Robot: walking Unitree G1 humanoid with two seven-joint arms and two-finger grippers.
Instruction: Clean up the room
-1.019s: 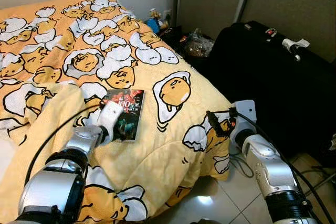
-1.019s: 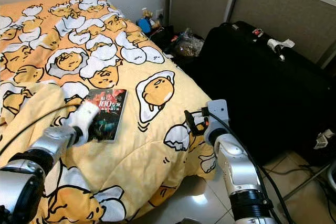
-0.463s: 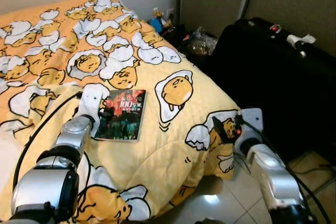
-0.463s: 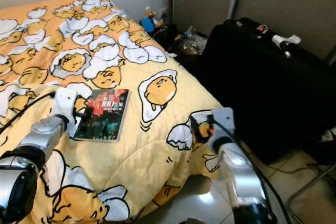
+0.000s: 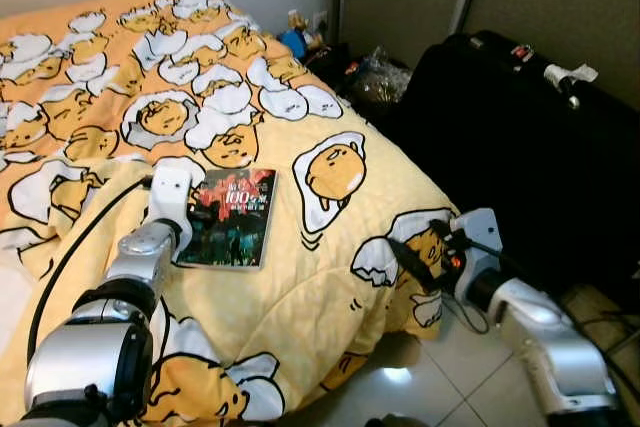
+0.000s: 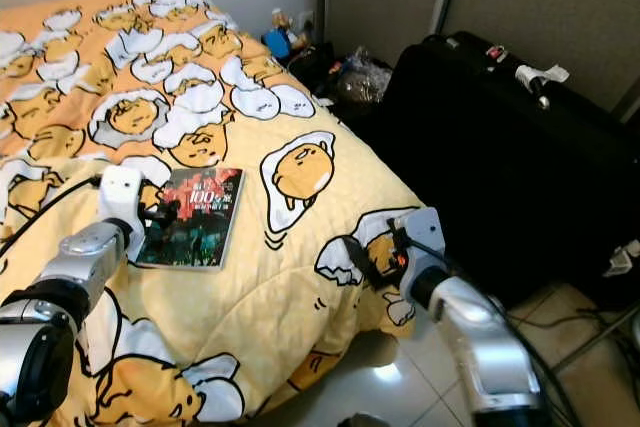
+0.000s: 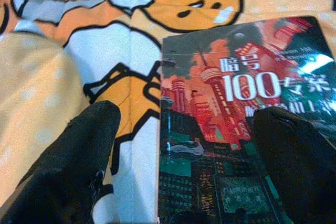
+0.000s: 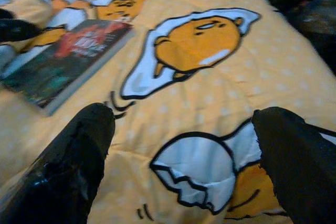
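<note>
Left gripper (image 7: pixel 186 145), fingers apart, is straddling the book's (image 5: pixel 232 219) left edge; right gripper (image 8: pixel 184 156) (fingers apart) is hovering at the bed's (image 5: pixel 330 277) foot corner.

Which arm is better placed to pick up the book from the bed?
The left. The left gripper is open at the book, one finger over its cover. The right gripper is open, apart at the bed's corner.

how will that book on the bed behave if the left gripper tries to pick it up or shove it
The book looks like a thin glossy paperback, so it will probably flex and may slip between the fingers. It lies flat on the soft quilt, so a push will likely sink it or bunch the fabric rather than slide it. The left gripper, open, straddles its edge.
</note>
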